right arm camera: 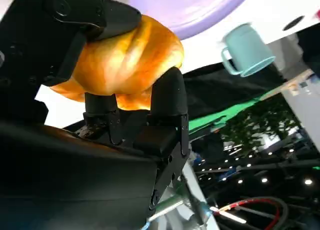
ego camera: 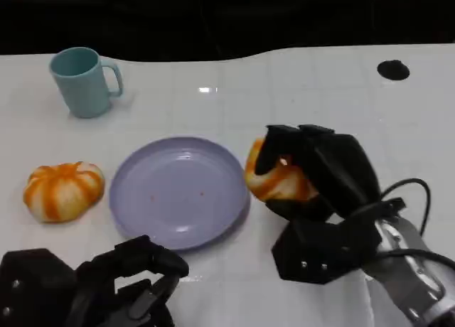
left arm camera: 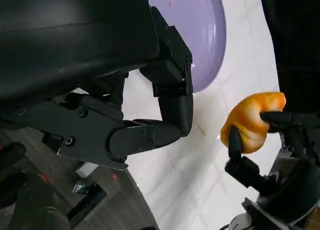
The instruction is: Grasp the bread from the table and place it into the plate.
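Note:
An orange-and-white bread roll (ego camera: pixel 276 179) is gripped by my right hand (ego camera: pixel 323 174), just beside the right rim of the lilac plate (ego camera: pixel 178 192). The right wrist view has the black fingers (right arm camera: pixel 167 97) wrapped around the roll (right arm camera: pixel 125 60), with the plate (right arm camera: pixel 187 5) beyond it. From the left wrist, the same roll (left arm camera: pixel 252 120) is pinched by the right hand's fingertips (left arm camera: pixel 235 140) past the plate (left arm camera: pixel 200 35). A second striped roll (ego camera: pixel 64 190) lies on the table left of the plate. My left hand (ego camera: pixel 106 284) sits low at the front left, holding nothing.
A teal mug (ego camera: pixel 84 80) stands at the back left of the white table (ego camera: pixel 320 92); it is also in the right wrist view (right arm camera: pixel 245 50). A small black round mark (ego camera: pixel 393 70) sits at the back right. The plate has a few crumbs on it.

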Controlling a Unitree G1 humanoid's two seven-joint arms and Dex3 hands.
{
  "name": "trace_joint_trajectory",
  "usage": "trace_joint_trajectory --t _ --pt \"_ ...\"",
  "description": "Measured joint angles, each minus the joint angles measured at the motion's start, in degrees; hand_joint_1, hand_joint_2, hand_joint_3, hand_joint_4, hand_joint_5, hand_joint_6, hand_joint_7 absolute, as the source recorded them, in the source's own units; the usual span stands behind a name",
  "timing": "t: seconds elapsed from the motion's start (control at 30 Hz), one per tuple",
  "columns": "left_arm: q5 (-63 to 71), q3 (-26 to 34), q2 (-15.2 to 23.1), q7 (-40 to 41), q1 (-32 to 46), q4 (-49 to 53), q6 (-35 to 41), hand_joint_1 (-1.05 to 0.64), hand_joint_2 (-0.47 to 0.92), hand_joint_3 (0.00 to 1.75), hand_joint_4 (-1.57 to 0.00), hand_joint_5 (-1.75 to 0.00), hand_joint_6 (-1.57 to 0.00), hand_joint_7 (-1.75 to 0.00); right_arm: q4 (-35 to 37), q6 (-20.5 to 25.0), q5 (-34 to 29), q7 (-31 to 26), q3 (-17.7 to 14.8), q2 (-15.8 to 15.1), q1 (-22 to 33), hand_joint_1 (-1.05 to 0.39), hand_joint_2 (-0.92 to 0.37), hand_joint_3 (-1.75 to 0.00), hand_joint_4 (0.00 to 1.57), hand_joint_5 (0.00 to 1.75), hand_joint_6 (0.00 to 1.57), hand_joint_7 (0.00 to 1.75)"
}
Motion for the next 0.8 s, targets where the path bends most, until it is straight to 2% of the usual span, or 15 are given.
trace_joint_trajectory --t 0.23,0.33,0.37,0.43,0.67,0.77,0.8 --pt "-0.3 0.3 0.1 -0.1 0.1 0.3 -0.3 -0.33 0.92 0.54 -0.63 -1.75 -0.57 -1.34 8.9 -2.8 1.1 0.4 2.2 4.2 -5.4 -0.11 -0.28 -1.28 0.99 1.75 0.74 1.73" --pt "-1.0 0.8 0.0 -0.1 0.0 0.3 0.5 -0.32 0.92 0.55 -0.63 -1.75 -0.57 -1.34 13.0 -3.9 1.1 0.1 3.2 5.7 -8.3 -0.12 -0.32 -1.23 0.98 1.75 0.78 1.57" --pt "-1.1 0.9 0.0 -0.1 0.0 0.3 0.8 -0.32 0.92 0.55 -0.62 -1.75 -0.57 -1.34 14.2 -4.4 1.1 0.0 3.4 6.1 -9.1 -0.13 -0.33 -1.24 0.95 1.75 0.82 1.45" --pt "-1.5 0.9 -0.1 -0.1 -0.1 0.3 1.3 -0.32 0.92 0.55 -0.62 -1.75 -0.57 -1.34 17.0 -5.3 1.2 -0.1 3.7 7.2 -10.8 -0.15 -0.34 -1.25 0.92 1.75 0.84 1.37" --pt "-1.5 0.9 -0.4 0.1 -1.0 0.7 1.8 -0.31 0.92 0.56 -0.63 -1.75 -0.56 -1.36 26.3 -7.1 1.5 -0.4 4.7 10.3 -16.0 -0.17 -0.33 -1.32 0.93 1.75 0.82 1.55" --pt "-1.5 0.7 -0.4 0.1 -1.1 0.8 1.8 -0.31 0.92 0.56 -0.63 -1.75 -0.56 -1.36 29.2 -7.1 1.5 -0.7 5.2 11.5 -17.4 -0.17 -0.33 -1.31 0.93 1.75 0.8 1.56" --pt "-1.4 0.6 -0.4 0.1 -1.1 0.8 1.7 -0.32 0.92 0.55 -0.64 -1.75 -0.57 -1.36 30.0 -7.1 1.4 -0.9 5.3 11.8 -17.8 -0.17 -0.35 -1.29 0.9 1.75 0.8 1.52"
